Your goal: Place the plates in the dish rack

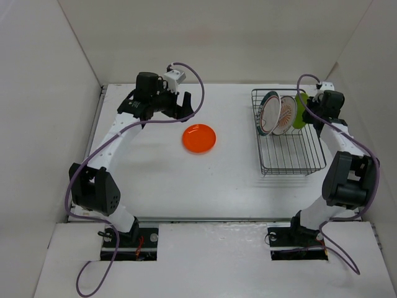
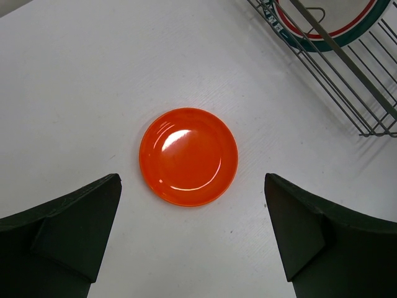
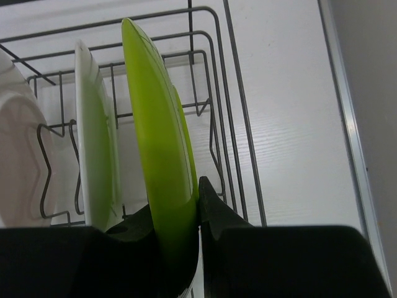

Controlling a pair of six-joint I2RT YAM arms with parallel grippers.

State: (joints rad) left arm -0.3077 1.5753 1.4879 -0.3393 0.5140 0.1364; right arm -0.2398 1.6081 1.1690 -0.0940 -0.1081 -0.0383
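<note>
1. At the far right of the table, the dish rack is taking its third plate. I judge the lime green plate should go straight down between the prongs and settle before the grip lets go.
2. Beside it, the patterned plate and the teal-rimmed plate stand on edge, slightly tilted.
3. Mid-table, well apart from the rack, the glossy orange plate lies flat.
4. On the green plate's rim the right gripper pinches firmly, while the left gripper hangs spread wide above the orange one.

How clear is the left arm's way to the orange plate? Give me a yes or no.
Probably yes. The left gripper hangs open over the orange plate, which lies flat and alone on the table; the dish rack stands well aside.
</note>
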